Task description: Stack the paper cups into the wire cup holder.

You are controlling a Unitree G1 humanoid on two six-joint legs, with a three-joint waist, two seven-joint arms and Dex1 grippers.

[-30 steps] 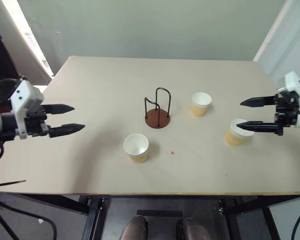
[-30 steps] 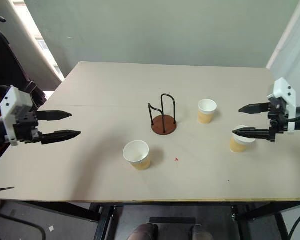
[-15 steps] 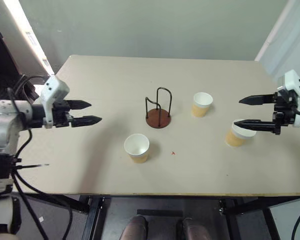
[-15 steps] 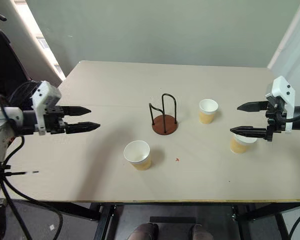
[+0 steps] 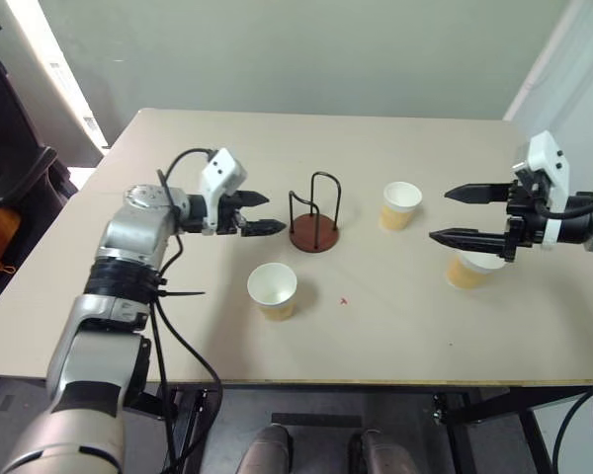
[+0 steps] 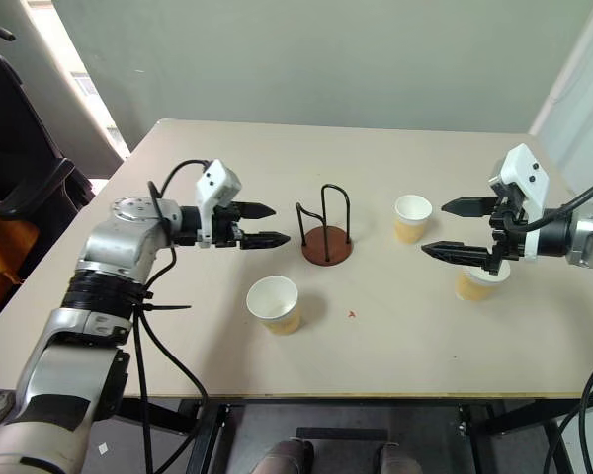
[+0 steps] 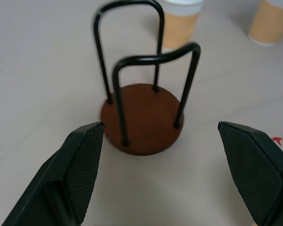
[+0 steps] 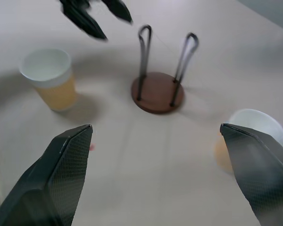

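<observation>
Evidently no cup is stacked yet: the wire cup holder [image 5: 313, 219] stands empty mid-tabletop [image 5: 178, 326] with three paper cups [image 5: 272, 290] around it, both left tool [image 5: 262, 212] and right tool [image 5: 457, 214] released, so grasping one comes next.

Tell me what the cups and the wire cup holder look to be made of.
Cups: probably paper, matte tan outside, white inside, with a thin rolled white rim. Cup holder: the loops look like thin bent metal wire with a smooth black coating; the round base is reddish-brown and dull, possibly wood or painted metal, which the look leaves open.
</observation>
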